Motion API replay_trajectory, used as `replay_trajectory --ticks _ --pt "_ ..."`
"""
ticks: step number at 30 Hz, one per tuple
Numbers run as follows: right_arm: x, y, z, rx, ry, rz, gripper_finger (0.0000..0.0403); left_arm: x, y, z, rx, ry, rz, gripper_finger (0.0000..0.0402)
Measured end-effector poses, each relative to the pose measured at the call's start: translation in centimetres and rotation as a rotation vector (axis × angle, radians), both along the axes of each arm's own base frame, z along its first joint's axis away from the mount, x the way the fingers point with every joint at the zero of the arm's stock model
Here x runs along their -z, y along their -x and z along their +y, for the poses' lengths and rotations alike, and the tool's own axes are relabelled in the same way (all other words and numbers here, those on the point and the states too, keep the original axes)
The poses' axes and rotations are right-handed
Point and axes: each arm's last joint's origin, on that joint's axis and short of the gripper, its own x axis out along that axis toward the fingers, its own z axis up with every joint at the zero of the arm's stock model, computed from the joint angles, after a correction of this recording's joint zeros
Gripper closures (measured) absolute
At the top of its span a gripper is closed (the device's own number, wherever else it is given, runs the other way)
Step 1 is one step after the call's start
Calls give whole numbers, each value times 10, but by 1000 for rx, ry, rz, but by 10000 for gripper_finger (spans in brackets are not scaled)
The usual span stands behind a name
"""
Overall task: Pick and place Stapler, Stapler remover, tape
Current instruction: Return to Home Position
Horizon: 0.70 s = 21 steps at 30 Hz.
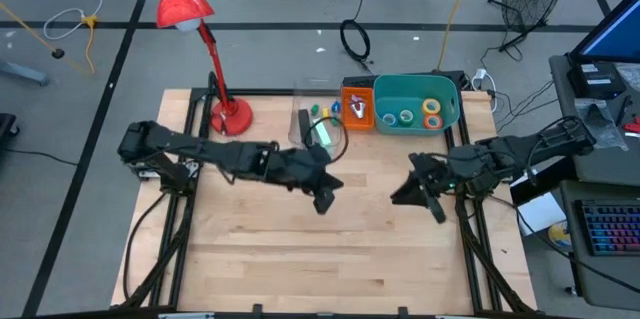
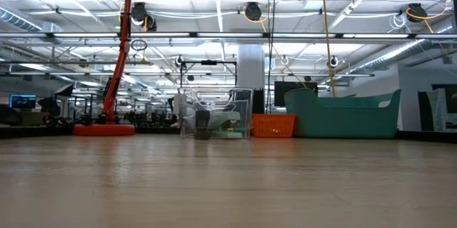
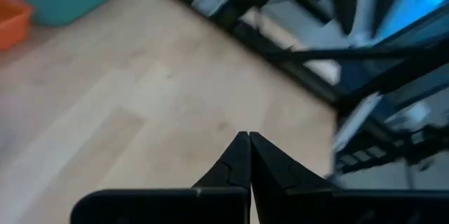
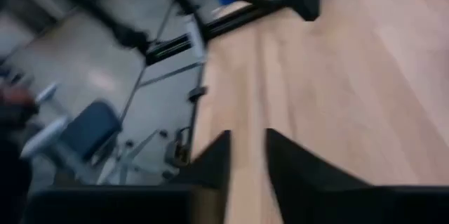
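A red desk lamp (image 1: 228,114) is pictured at the rear left of the wooden table (image 1: 260,259). The left arm is stretched from the table's left edge toward the middle. The left gripper (image 1: 325,199) is held clear above bare wood, just in front of the transparent bin (image 1: 318,124). In the left wrist view its fingers (image 3: 231,168) are pressed tip to tip, clenched on nothing.

Three bins are lined up along the rear edge. A pale green stapler (image 1: 322,135) is seen lying inside the transparent bin. Just beside it to the right, the orange bin (image 1: 358,94) is shown with small red and white pieces, taken to be the stapler removers (image 1: 358,109), though they are too small to make out. The larger green bin (image 1: 416,80) is set against the orange one, and the tape rolls (image 1: 406,116) are gathered on its floor: a green and a blue ring side by side, with a yellow and an orange ring close together further right.

The right arm is brought in from the table's right edge. The right gripper (image 1: 405,194) is held above the boards in front of the green bin, well apart from the left one. Its fingers (image 4: 214,161) are seen parted by a narrow gap, released and empty.
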Motion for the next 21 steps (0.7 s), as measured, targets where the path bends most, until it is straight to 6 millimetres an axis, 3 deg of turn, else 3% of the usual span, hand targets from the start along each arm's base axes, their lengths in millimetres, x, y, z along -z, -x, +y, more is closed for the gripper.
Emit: replay_trajectory --ticks 3,7,11,16,21 --pt "-4 6 3 -77 60 -52 389 -7 -2 -15 7 2 -98 401" --pt "-8 26 -1 -120 122 -76 401 -20 -7 -19 -6 9 -245 402" --pt "-5 57 -12 -97 131 -147 402 -29 -11 -10 -55 61 -340 401" --pt "26 99 -29 -13 121 -281 402 -36 -14 -1 -117 38 -418 401" --pt "67 121 -37 13 7 -339 402 -42 -14 1 -158 27 -482 401"
